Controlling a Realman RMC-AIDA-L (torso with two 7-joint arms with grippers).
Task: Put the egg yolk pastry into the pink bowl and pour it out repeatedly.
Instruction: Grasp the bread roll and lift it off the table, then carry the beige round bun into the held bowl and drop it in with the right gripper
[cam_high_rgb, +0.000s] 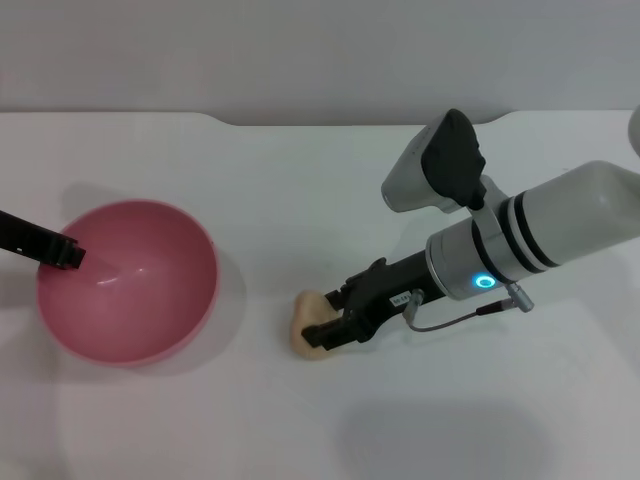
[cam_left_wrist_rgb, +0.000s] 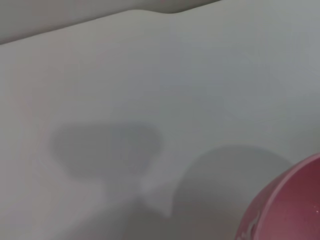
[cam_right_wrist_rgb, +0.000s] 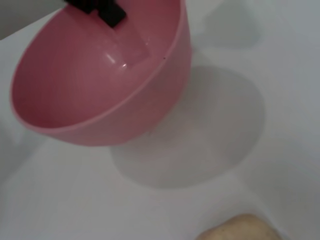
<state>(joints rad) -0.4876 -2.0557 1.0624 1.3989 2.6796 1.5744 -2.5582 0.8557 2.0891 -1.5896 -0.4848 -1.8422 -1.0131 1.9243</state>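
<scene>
- Holding the rim of the pink bowl (cam_high_rgb: 130, 280), the left gripper (cam_high_rgb: 68, 252) reaches in from the robot's left with one black finger inside the wall; it looks pinched on the rim, probably to keep the bowl steady and ready for tipping.
- The bowl looks tilted, its near side lifted off the white table (cam_high_rgb: 300, 180), with a shadow spread beneath it in the right wrist view.
- The right gripper (cam_high_rgb: 328, 322) lies low over the table with its black fingers closing around the pastry (cam_high_rgb: 305, 322), which sits on the table just right of the bowl and apart from it. This looks like the pick-up before the drop.
- The pastry is a small, pale beige, matte, rounded lump.
- The bowl is smooth, glossy, deep and empty.
</scene>
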